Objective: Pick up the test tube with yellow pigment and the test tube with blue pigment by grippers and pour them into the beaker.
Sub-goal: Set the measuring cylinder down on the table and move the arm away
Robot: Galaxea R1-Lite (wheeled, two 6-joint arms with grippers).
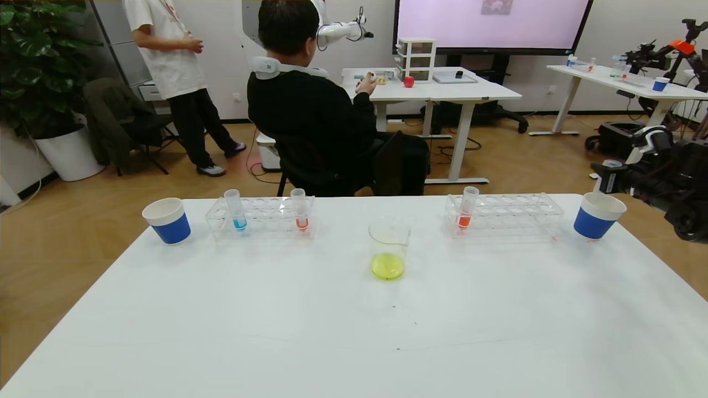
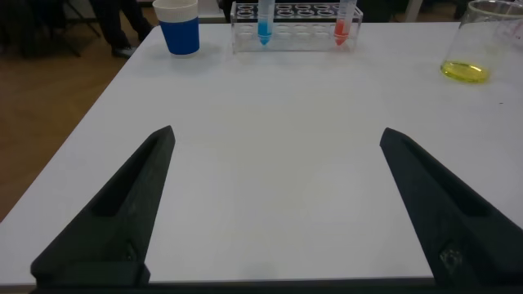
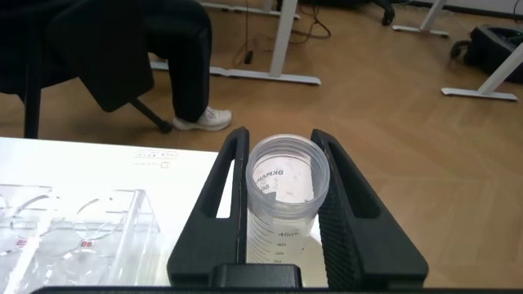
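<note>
The beaker [image 1: 389,243] stands mid-table with yellow liquid in its bottom; it also shows in the left wrist view [image 2: 482,41]. The test tube with blue pigment [image 1: 237,210] stands upright in the left rack [image 1: 260,218], also in the left wrist view [image 2: 264,20]. My right gripper [image 3: 280,132] is shut on a clear graduated test tube [image 3: 288,184] with no yellow liquid showing inside. It hangs at the table's far right edge [image 1: 605,178], near the right cup. My left gripper [image 2: 278,132] is open and empty, low over bare table on the left.
Red-orange tubes stand in the left rack [image 1: 300,209] and the right rack [image 1: 467,207]. Blue-and-white paper cups sit at the far left [image 1: 167,221] and far right [image 1: 597,215]. Beyond the table, a person sits with their back to me and another stands.
</note>
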